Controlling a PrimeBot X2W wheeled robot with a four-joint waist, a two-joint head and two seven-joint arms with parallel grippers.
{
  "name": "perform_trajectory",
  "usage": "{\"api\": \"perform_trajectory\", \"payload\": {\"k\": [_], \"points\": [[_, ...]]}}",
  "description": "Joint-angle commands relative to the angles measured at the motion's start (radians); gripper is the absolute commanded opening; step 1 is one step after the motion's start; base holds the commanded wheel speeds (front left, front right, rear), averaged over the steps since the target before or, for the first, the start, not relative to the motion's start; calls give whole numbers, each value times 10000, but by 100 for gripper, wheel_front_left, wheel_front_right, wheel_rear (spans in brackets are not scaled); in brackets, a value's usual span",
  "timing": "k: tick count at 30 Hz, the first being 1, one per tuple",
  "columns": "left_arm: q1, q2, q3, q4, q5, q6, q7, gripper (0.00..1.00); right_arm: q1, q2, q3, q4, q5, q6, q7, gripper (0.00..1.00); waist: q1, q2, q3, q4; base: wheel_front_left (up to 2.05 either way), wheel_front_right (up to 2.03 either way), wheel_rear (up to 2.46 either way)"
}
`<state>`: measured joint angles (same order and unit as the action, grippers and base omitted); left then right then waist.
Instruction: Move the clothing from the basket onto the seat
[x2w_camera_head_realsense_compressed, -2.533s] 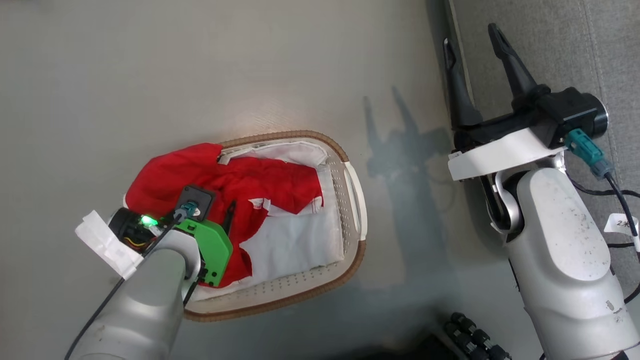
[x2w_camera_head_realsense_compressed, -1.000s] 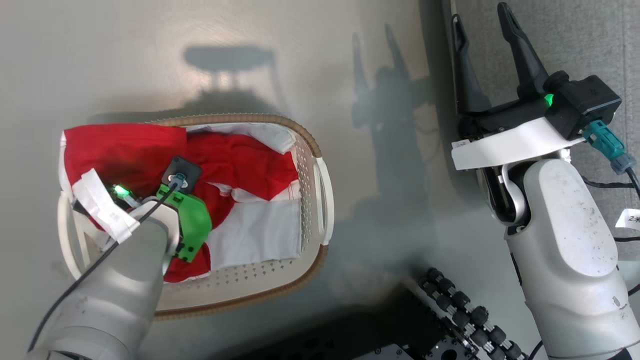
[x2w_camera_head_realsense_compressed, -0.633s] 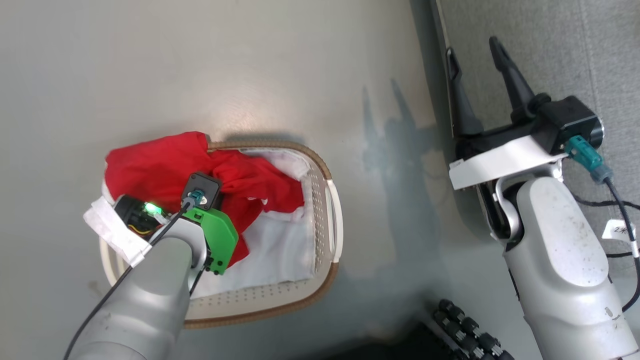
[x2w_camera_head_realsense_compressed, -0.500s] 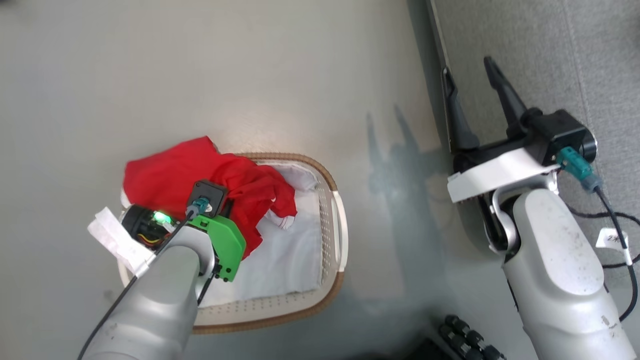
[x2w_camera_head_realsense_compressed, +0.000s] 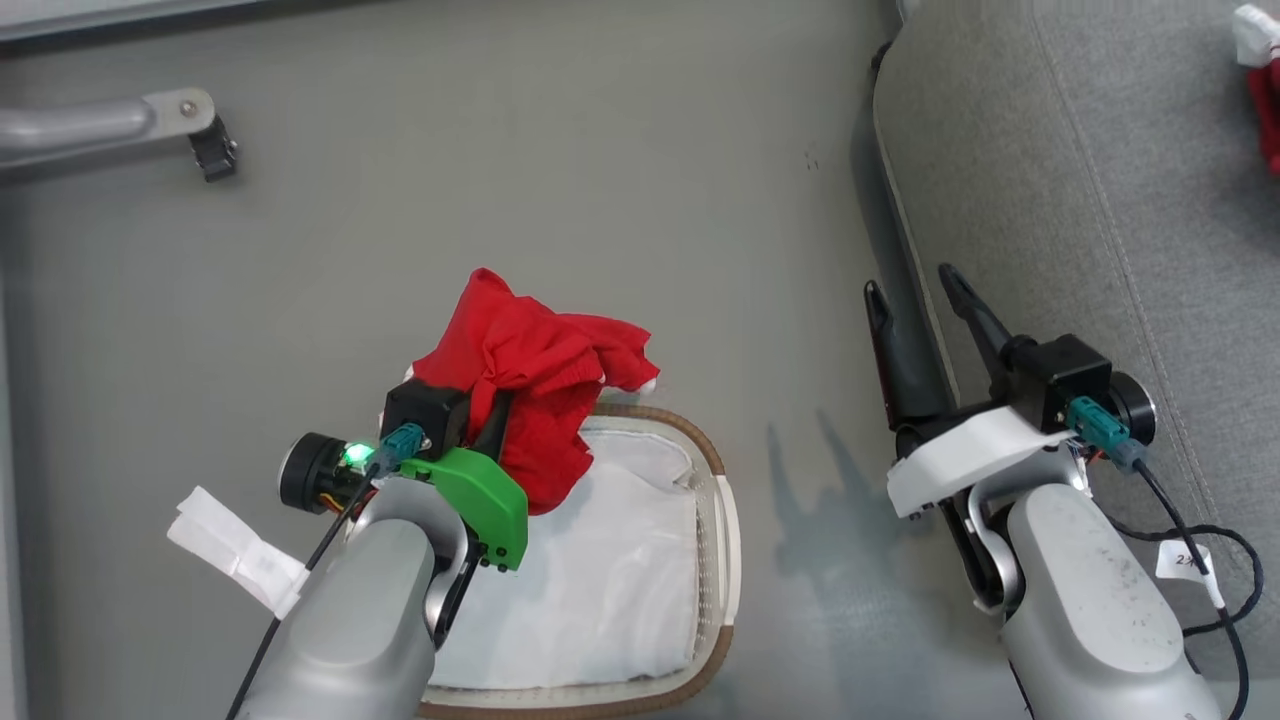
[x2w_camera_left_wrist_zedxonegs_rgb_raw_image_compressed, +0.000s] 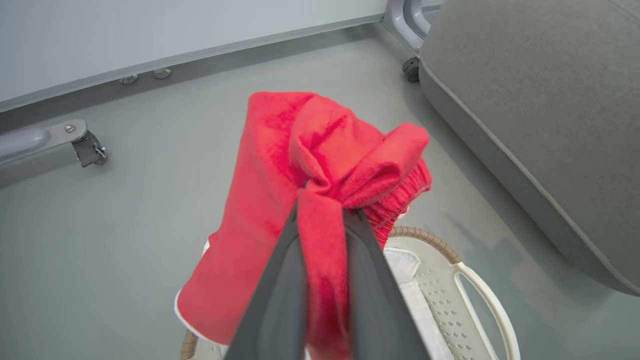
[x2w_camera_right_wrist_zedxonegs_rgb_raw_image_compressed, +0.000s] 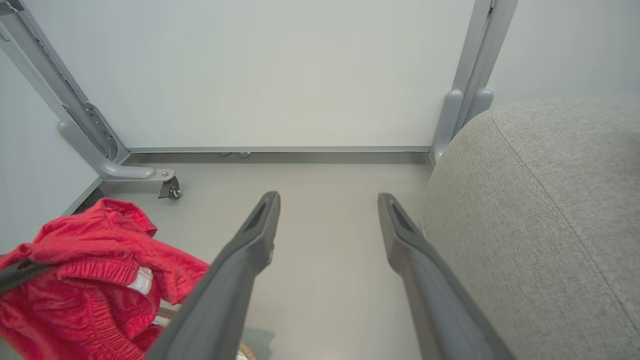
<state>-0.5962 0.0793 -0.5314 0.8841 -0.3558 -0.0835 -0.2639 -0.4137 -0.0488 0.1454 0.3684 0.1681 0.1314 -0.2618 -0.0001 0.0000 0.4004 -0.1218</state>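
Where our left gripper (x2w_camera_left_wrist_zedxonegs_rgb_raw_image_compressed: 327, 207) closes, its fingers (x2w_camera_left_wrist_zedxonegs_rgb_raw_image_compressed: 280, 300) clamp the bunched red clothing (x2w_camera_left_wrist_zedxonegs_rgb_raw_image_compressed: 280, 165), which hangs over the far end of the basket (x2w_camera_head_realsense_compressed: 722, 520). Our right gripper (x2w_camera_right_wrist_zedxonegs_rgb_raw_image_compressed: 328, 197) stands wide apart — empty — by the edge of the seat (x2w_camera_head_realsense_compressed: 1080, 150); a white tag (x2w_camera_head_realsense_compressed: 1185, 562) nearby bears writing too small to read.

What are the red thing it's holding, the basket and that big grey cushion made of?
Red garment: soft matte cloth, probably knit; it bunches, with gathered band. Basket: smooth white perforated plastic, brown woven-look rim. Grey cushion: coarse woven upholstery, visible weave, stitched seam.
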Motion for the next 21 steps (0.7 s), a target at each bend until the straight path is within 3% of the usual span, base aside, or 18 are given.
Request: {"api": "perform_trajectory", "payload": {"k": [1,12,21], "points": [[225,-1,118,-179,104,60,-4,0,248,-47,58,55,62,-14,-47,100,1,0,-1038,574,0,0,0],[906,-176,1178,-2538,260,30,-5,0,1093,-45,258,471,107,-14,-47,100,1,0,-2511,898,0,0,0],[831,-246,1482,-4618,228,-63,-6,0,1647,-47,315,608,233,-14,-47,100,1,0,-3272,989,0,0,0]]}}
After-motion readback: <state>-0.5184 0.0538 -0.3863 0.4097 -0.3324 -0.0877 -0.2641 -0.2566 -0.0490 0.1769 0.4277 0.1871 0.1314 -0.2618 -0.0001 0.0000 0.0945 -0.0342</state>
